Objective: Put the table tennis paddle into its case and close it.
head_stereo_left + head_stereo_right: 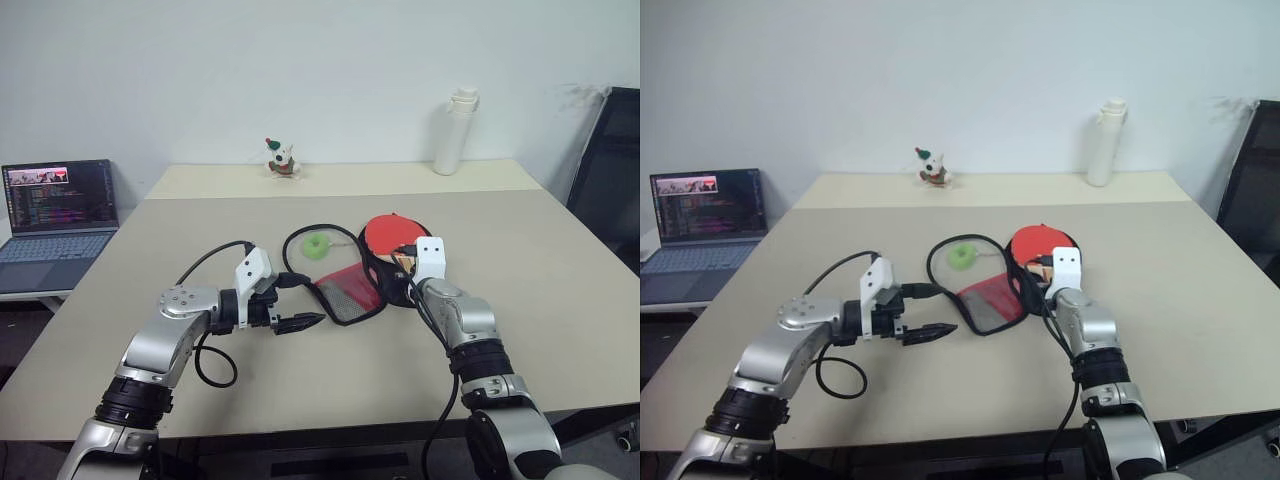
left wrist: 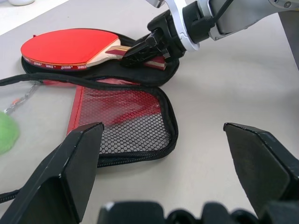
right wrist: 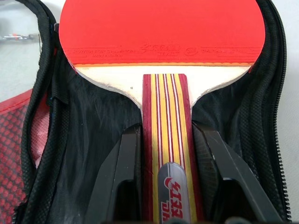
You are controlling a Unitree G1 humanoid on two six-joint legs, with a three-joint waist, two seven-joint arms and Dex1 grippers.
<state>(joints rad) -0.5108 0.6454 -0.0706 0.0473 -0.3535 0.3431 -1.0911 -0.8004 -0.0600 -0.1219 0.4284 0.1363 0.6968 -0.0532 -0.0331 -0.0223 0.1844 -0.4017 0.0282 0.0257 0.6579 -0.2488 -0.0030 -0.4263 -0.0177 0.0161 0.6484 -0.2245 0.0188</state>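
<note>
The table tennis paddle (image 3: 159,28), red rubber blade with a striped wooden handle, lies on the black inner half of the open case (image 2: 121,116). My right gripper (image 3: 167,133) is shut on the paddle's handle, and the blade (image 1: 392,232) points away from me. The case's red flap with the black mesh pocket (image 1: 350,292) lies spread open towards the left. My left gripper (image 1: 297,302) hovers open just left of that flap, with nothing between its fingers. The left wrist view shows the right gripper (image 2: 140,51) holding the handle over the case.
A green round object (image 1: 318,247) lies inside the black rim of the case's open left half. A small toy figure (image 1: 282,158) and a white bottle (image 1: 455,132) stand at the table's far side. A laptop (image 1: 60,215) sits on the left, a black chair (image 1: 610,170) on the right.
</note>
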